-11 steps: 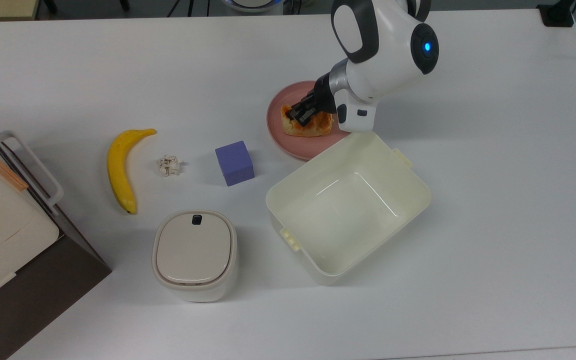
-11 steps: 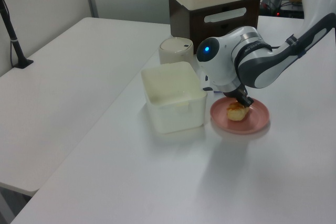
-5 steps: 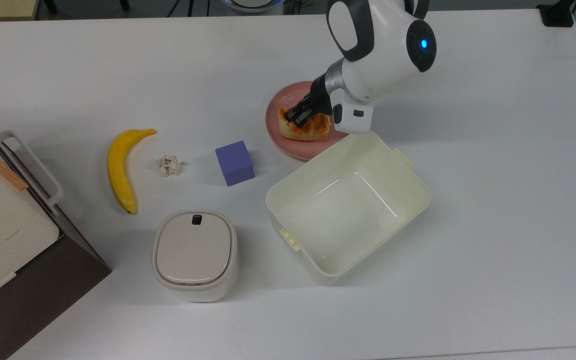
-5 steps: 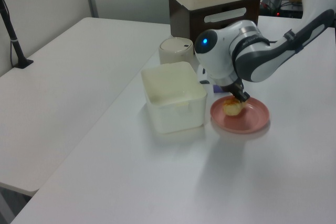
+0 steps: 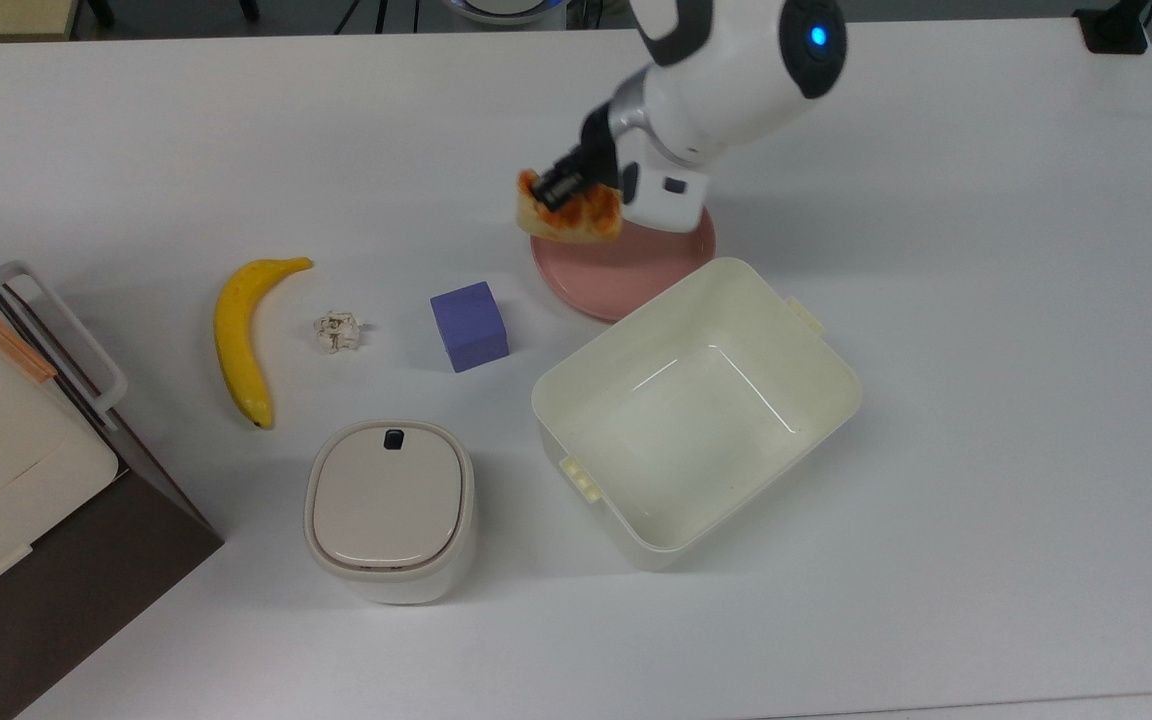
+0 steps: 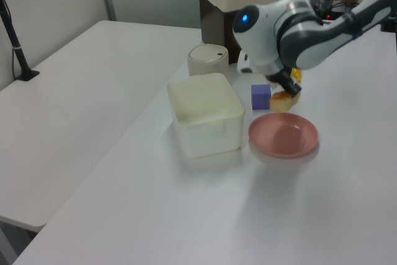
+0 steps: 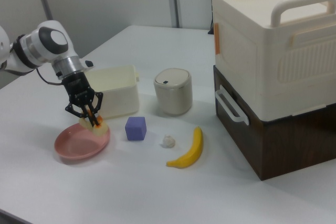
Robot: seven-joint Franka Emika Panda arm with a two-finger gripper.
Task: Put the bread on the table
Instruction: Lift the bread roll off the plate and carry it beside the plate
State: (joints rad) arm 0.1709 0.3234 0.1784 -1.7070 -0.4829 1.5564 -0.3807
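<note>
Right view shows the tool (image 7: 89, 116) holding bread (image 7: 97, 127) above the plate (image 7: 79, 145).

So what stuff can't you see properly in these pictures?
- Bread, left view: its top is hidden behind the gripper.
- Pink plate, top view: its far side is covered by the arm.
- Banana, left view: a sliver peeks out past the arm.
- Small crumpled white thing, top view: too small to tell what it is.
- Brown cabinet, top view: cut off by the edge.
</note>
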